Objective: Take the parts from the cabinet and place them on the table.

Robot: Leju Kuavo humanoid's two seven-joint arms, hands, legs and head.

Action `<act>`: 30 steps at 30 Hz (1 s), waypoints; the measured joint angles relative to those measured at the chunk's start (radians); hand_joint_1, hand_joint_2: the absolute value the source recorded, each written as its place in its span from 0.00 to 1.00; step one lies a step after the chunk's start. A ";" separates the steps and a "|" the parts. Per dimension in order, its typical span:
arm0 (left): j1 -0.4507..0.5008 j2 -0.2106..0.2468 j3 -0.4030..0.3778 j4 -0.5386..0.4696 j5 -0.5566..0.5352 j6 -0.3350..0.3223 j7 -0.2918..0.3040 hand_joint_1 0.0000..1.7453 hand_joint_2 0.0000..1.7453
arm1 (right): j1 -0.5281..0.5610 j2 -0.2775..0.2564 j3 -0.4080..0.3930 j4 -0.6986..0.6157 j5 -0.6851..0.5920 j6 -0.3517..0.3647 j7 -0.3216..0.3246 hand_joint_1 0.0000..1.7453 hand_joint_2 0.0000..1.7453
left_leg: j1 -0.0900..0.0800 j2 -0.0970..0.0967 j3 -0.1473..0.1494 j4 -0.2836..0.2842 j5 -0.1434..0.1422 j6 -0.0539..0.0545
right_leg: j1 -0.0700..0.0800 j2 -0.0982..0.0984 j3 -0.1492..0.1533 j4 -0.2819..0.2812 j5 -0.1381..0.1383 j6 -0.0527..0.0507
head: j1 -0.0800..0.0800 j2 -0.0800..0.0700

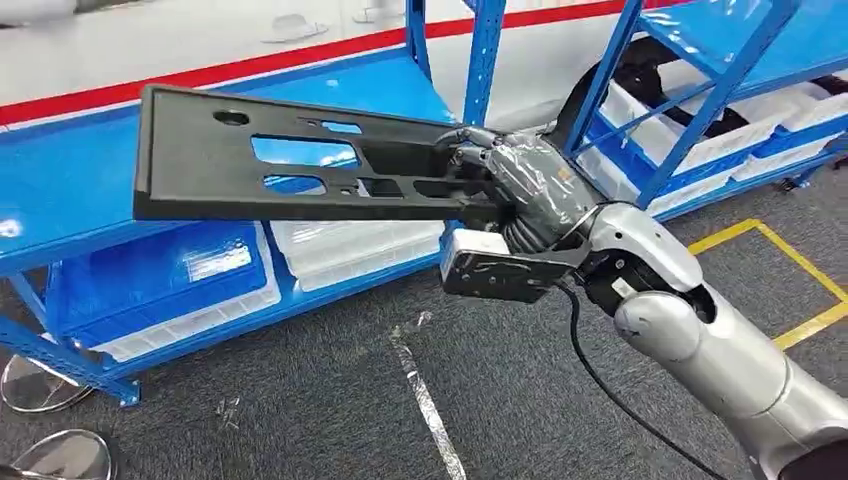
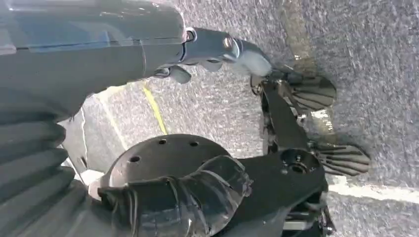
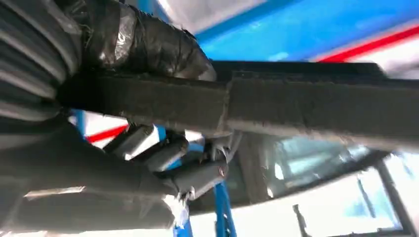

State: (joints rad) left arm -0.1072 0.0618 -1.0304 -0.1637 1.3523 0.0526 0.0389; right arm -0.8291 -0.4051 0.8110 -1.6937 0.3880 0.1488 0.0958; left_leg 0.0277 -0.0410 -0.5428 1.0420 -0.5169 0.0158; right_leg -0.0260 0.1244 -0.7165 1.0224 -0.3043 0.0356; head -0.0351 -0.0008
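- In the head view we see our right hand (image 1: 500, 180) clasping one end of a long, flat black plastic part (image 1: 290, 165), with the fingers wrapped over its edge.
- The part is in the air, stretching from the hand toward our left, roughly level and slightly tilted. It has several cut-out openings through which blue shows.
- Behind the part stands a blue metal shelf rack (image 1: 90, 180). White bins (image 1: 350, 250) sit on its lower level.
- Grey carpeted floor (image 1: 330, 400) lies below, crossed by a worn pale tape line (image 1: 425, 395); yellow tape (image 1: 800, 270) marks a corner to our right.
- In the right wrist view the thumb (image 3: 148, 42) presses one face of the part (image 3: 306, 106) and the fingers (image 3: 168, 155) curl against the other.
- In the left wrist view our left hand (image 2: 217, 47) hangs above the floor (image 2: 365, 39), holding nothing. It is released.
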 joint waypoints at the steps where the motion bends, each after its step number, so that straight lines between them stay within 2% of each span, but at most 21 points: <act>1: -0.004 0.000 0.000 0.000 0.001 0.000 0.001 0.00 1.00 | 0.002 0.000 0.000 0.001 0.000 -0.003 0.000 1.00 1.00 | -0.006 0.016 -0.002 0.001 0.013 0.010 | 0.006 -0.051 -0.016 0.021 -0.038 -0.001 | -0.001 0.000; 2: -0.005 0.000 0.000 0.000 0.002 0.000 0.001 0.00 1.00 | 0.001 0.000 0.000 0.001 0.000 -0.003 -0.001 1.00 1.00 | -0.009 0.022 -0.017 -0.001 0.023 0.020 | 0.008 -0.088 -0.030 0.067 -0.100 0.000 | 0.006 0.000; 4: -0.005 0.000 0.000 0.000 0.002 0.001 0.001 0.00 1.00 | 0.001 0.000 0.000 0.001 0.002 -0.006 -0.001 1.00 1.00 | -0.018 0.047 -0.047 0.000 0.049 0.029 | 0.006 -0.115 -0.064 0.211 -0.218 0.003 | 0.013 0.000; 5: -0.003 0.000 0.000 0.000 0.002 0.001 0.001 0.00 1.00 | 0.004 0.000 0.000 0.002 0.005 -0.006 0.000 1.00 1.00 | -0.021 0.062 -0.067 0.000 0.063 0.030 | 0.007 -0.118 -0.071 0.290 -0.248 0.003 | 0.013 0.000; 6: -0.002 0.000 0.000 0.000 0.002 0.001 0.001 0.00 1.00 | 0.005 0.000 0.000 0.002 0.009 -0.006 0.003 1.00 1.00 | -0.024 0.073 -0.079 0.001 0.071 0.030 | 0.007 -0.118 -0.066 0.315 -0.242 0.003 | 0.015 0.000; 7: -0.002 0.002 0.000 0.000 0.002 0.001 0.001 0.00 1.00 | 0.006 0.000 0.001 0.004 0.011 -0.006 0.005 1.00 1.00 | -0.027 0.089 -0.099 0.001 0.084 0.030 | 0.006 -0.120 -0.040 0.318 -0.208 0.001 | 0.016 0.000; 9: -0.004 0.002 0.000 0.000 0.002 0.001 0.001 0.00 1.00 | 0.006 0.000 0.001 0.004 0.014 -0.006 0.008 1.00 1.00 | -0.035 0.113 -0.131 0.001 0.110 0.028 | 0.009 -0.135 0.073 0.205 -0.147 -0.010 | 0.015 0.000; 10: -0.006 0.002 0.000 0.000 0.002 0.001 0.001 0.00 1.00 | 0.005 0.000 0.001 0.003 0.018 -0.007 0.011 1.00 1.00 | -0.036 0.121 -0.136 0.002 0.119 0.026 | 0.013 -0.165 0.148 0.116 -0.167 -0.018 | 0.015 0.000; 11: -0.005 0.001 0.000 0.000 0.002 0.001 0.001 0.00 1.00 | 0.004 0.000 0.001 -0.001 0.021 -0.007 0.015 1.00 1.00 | -0.040 0.129 -0.142 0.002 0.126 0.019 | 0.028 -0.205 0.205 0.030 -0.216 -0.022 | 0.015 0.000; 12: -0.004 0.001 0.000 0.000 0.002 0.000 0.001 0.00 1.00 | 0.006 0.001 0.001 -0.004 0.024 -0.008 0.018 1.00 1.00 | -0.035 0.141 -0.139 0.000 0.134 0.015 | 0.035 -0.199 0.209 0.005 -0.214 -0.025 | 0.009 0.000; 14: -0.004 0.001 0.000 0.000 0.002 -0.001 -0.001 0.00 1.00 | 0.002 0.001 0.001 -0.004 0.029 -0.008 0.020 1.00 1.00 | -0.024 0.163 -0.135 -0.014 0.156 0.003 | 0.049 -0.179 0.192 -0.008 -0.195 -0.038 | 0.023 0.000; 15: -0.004 -0.001 0.000 0.000 0.002 -0.003 -0.001 0.00 1.00 | 0.002 0.001 0.001 -0.004 0.031 -0.008 0.024 1.00 1.00 | -0.024 0.171 -0.136 -0.017 0.165 -0.003 | 0.044 -0.168 0.186 -0.020 -0.178 -0.049 | 0.022 0.000; 16: -0.004 0.000 0.000 0.000 0.003 -0.003 -0.002 0.00 1.00 | 0.003 0.001 0.001 -0.005 0.032 -0.008 0.029 1.00 1.00 | -0.019 0.139 -0.143 -0.009 0.145 -0.013 | 0.038 -0.163 0.180 -0.026 -0.161 -0.055 | 0.024 0.000; 18: 0.004 -0.002 0.000 0.000 0.014 -0.006 -0.029 0.00 1.00 | 0.001 0.002 0.001 -0.008 0.036 -0.007 0.037 1.00 1.00 | -0.020 0.065 -0.174 0.076 0.026 -0.021 | 0.035 -0.142 0.158 -0.029 -0.140 -0.068 | 0.017 0.000; 20: 0.008 -0.003 0.000 0.000 0.021 -0.016 -0.067 0.00 1.00 | 0.005 0.001 0.001 -0.010 0.040 -0.007 0.052 1.00 1.00 | -0.019 0.052 -0.202 0.212 -0.059 -0.024 | 0.035 -0.117 0.127 -0.028 -0.115 -0.072 | 0.018 0.000; 21: 0.008 -0.003 0.000 0.000 0.021 -0.018 -0.076 0.00 1.00 | 0.008 0.001 0.001 -0.011 0.041 -0.007 0.055 1.00 1.00 | -0.019 0.051 -0.209 0.260 -0.059 -0.024 | 0.036 -0.106 0.113 -0.026 -0.104 -0.072 | 0.018 0.000; 22: 0.006 -0.002 0.001 0.000 0.021 -0.021 -0.083 0.00 1.00 | 0.014 0.001 0.001 -0.012 0.042 -0.007 0.059 1.00 1.00 | -0.019 0.050 -0.199 0.286 -0.025 -0.023 | 0.035 -0.089 0.092 -0.024 -0.089 -0.071 | 0.018 0.000; 24: 0.004 -0.001 0.002 0.000 0.021 -0.022 -0.087 0.00 1.00 | 0.018 0.001 0.001 -0.015 0.041 -0.007 0.060 1.00 1.00 | -0.019 0.044 -0.123 0.204 0.045 -0.015 | 0.033 -0.059 0.058 -0.016 -0.068 -0.066 | 0.018 0.000; 25: 0.005 0.002 0.002 0.000 0.021 -0.023 -0.087 0.00 1.00 | 0.018 0.001 0.001 -0.016 0.042 -0.007 0.060 1.00 1.00 | -0.019 0.025 -0.061 0.120 0.054 -0.009 | 0.032 -0.045 0.045 -0.011 -0.060 -0.062 | 0.018 0.000; 27: 0.003 0.005 0.002 0.000 0.019 -0.023 -0.087 0.00 1.00 | 0.018 -0.001 0.001 -0.022 0.043 -0.007 0.064 1.00 1.00 | -0.016 -0.041 0.033 -0.022 -0.015 0.001 | 0.031 -0.025 0.027 -0.004 -0.046 -0.052 | 0.021 0.000; 30: 0.000 0.005 0.002 0.000 0.009 -0.014 -0.084 0.00 1.00 | 0.026 -0.003 0.001 -0.027 0.060 -0.008 0.077 1.00 1.00 | -0.028 -0.013 0.025 -0.024 -0.009 0.005 | 0.023 0.002 0.028 -0.009 -0.029 -0.031 | 0.017 0.000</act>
State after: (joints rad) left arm -0.1069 0.0668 -1.0285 -0.1633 1.3615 0.0390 -0.0450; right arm -0.8032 -0.4078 0.8118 -1.7205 0.4483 0.1408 0.1725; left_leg -0.0004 -0.0544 -0.5180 1.0178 -0.5254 0.0208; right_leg -0.0026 0.1267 -0.6885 1.0137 -0.3329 0.0047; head -0.0183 -0.0008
